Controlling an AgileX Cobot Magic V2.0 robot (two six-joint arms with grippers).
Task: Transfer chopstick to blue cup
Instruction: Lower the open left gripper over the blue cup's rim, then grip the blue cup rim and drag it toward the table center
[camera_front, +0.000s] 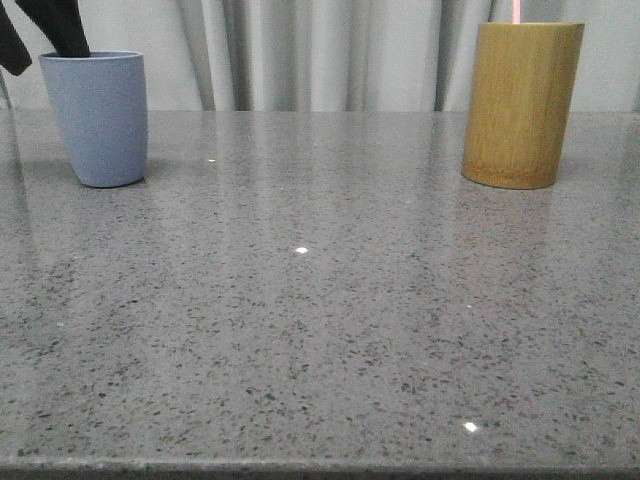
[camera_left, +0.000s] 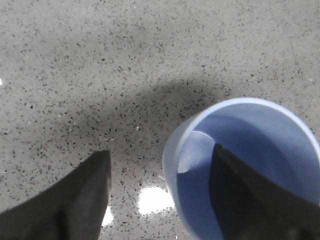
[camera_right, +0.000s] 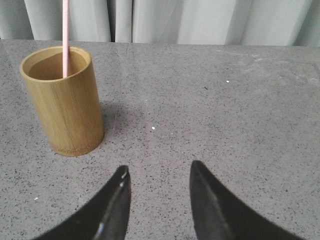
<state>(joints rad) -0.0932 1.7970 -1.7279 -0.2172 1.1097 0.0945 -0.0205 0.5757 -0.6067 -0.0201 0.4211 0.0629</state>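
The blue cup (camera_front: 100, 118) stands upright at the far left of the table; in the left wrist view the blue cup (camera_left: 250, 150) shows its inside, with no stick in sight. My left gripper (camera_front: 47, 58) is open and straddles the cup's wall, one finger inside (camera_left: 250, 200) and the other outside over the table (camera_left: 75, 200). One pale pink chopstick (camera_right: 65, 35) stands in the bamboo holder (camera_right: 65, 100), and its tip (camera_front: 516, 10) pokes out in the front view. Apart from the holder, my right gripper (camera_right: 159, 167) is open and holds nothing; the front view does not show it.
The bamboo holder (camera_front: 522, 105) stands at the far right of the speckled grey table (camera_front: 320, 300). Pale curtains (camera_front: 320, 50) hang behind the table's far edge. The table's near edge runs along the bottom of the front view.
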